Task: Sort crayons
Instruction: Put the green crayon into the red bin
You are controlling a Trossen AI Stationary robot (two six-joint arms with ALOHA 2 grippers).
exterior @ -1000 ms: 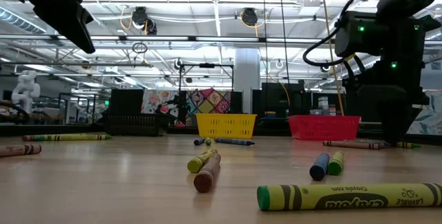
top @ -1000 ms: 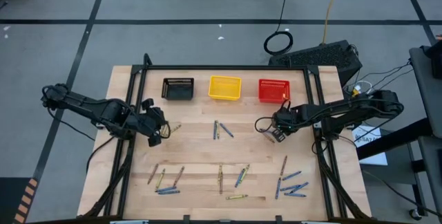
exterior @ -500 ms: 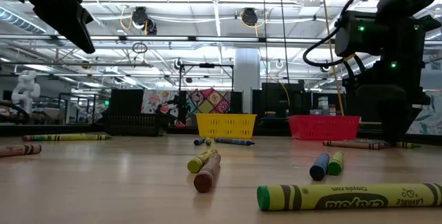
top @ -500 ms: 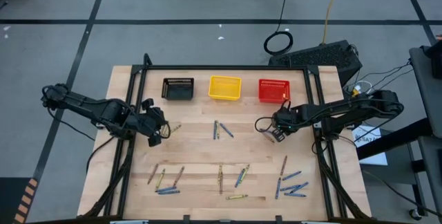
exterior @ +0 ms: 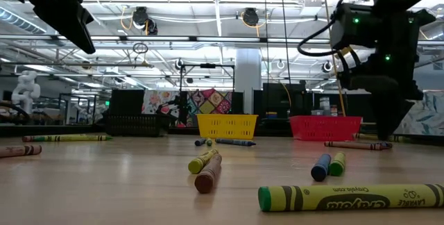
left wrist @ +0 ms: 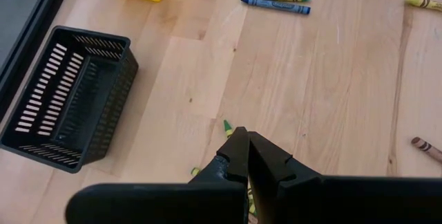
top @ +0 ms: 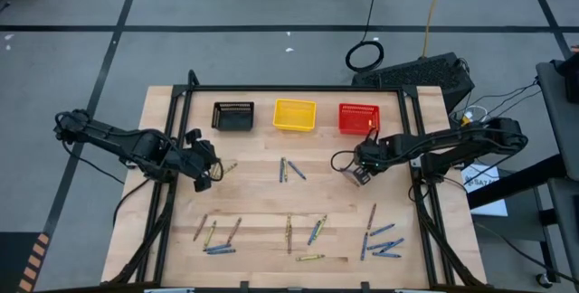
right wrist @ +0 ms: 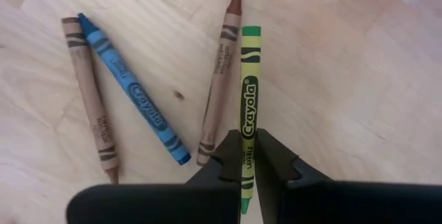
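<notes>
Wooden table (top: 172, 239) strewn with crayons (top: 316, 231): right gripper (right wrist: 246, 156) pinches a light, stiff, snappable green crayon (right wrist: 248, 106) near its butt end, mid-length being the safer hold, while left gripper (left wrist: 243, 153) hangs closed near the black basket (left wrist: 69, 99), empty above a green crayon.

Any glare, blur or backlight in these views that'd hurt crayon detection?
Low view: bright ceiling lights backlight both arms into silhouettes; near crayon sharp, baskets farther off softer. Right wrist view: pincer blurred up close, green crayon label readable, soft shadows. High view: even light, no glare, crayons tiny.
</notes>
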